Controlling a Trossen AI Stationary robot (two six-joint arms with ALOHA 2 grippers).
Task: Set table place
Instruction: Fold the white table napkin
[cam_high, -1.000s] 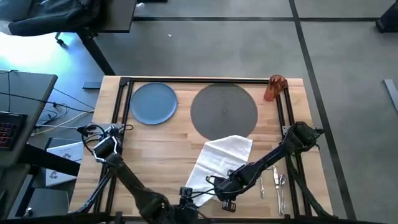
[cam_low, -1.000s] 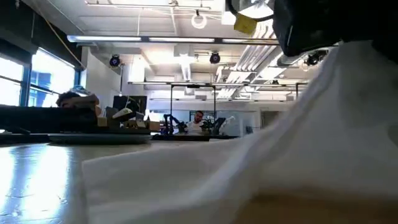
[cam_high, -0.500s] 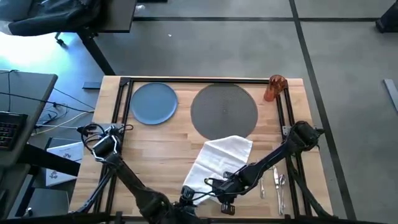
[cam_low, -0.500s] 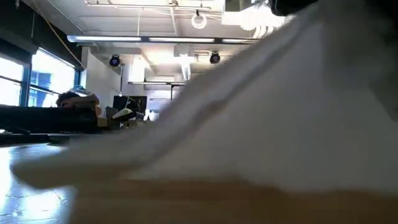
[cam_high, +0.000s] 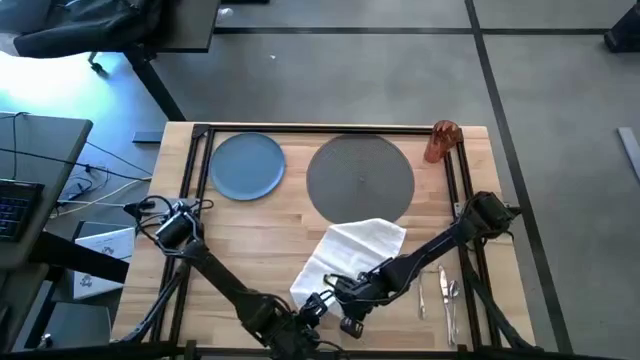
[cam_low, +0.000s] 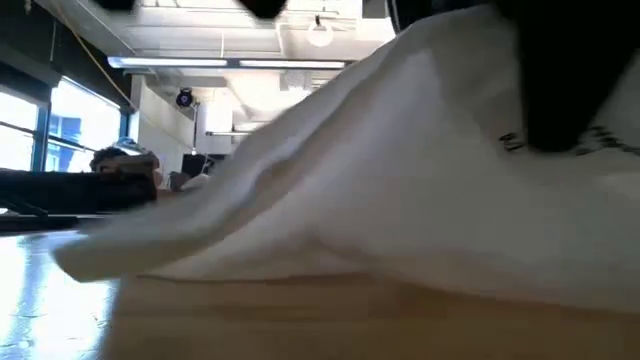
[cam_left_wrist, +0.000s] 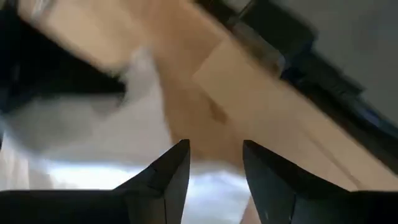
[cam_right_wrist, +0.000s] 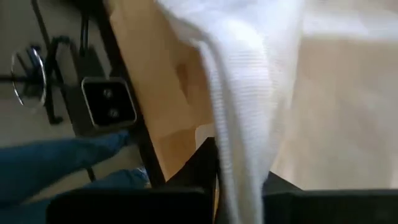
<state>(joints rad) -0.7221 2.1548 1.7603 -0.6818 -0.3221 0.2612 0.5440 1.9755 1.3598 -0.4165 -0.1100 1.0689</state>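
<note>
A white napkin (cam_high: 355, 250) lies crumpled on the wooden table (cam_high: 250, 240), just on the near side of the round grey mat (cam_high: 360, 178). Its far part rests on the wood and its near edge is raised. My right gripper (cam_high: 335, 292) is shut on that near edge. My left gripper (cam_high: 312, 308) stands open right beside it, at the napkin's near left corner, with white cloth (cam_left_wrist: 205, 186) showing between its fingers; whether it touches the cloth I cannot tell. The blue plate (cam_high: 247, 165) sits far left and the orange cup (cam_high: 441, 141) far right. My right gripper pinches a bunched fold of the napkin's near edge (cam_right_wrist: 236, 146) between its two fingers; how many layers I cannot tell. The cloth rises out of the fingers in a ridge (cam_low: 380, 190), while the napkin's far part stays on the table.
Silver cutlery (cam_high: 445, 295) lies by the right rail, near my right arm. Black rails (cam_high: 195, 170) frame the tabletop. Bare wood lies between the plate and the napkin. The low view's camera housing (cam_right_wrist: 106, 109) stands at the table's near edge, with a person's blue-clad legs (cam_right_wrist: 56, 155) beyond.
My right gripper has gone toward the table's left with the napkin's near edge, which has lifted and bunched; the far part has stayed by the mat. My left gripper has come in beside it at the napkin's near left corner.
</note>
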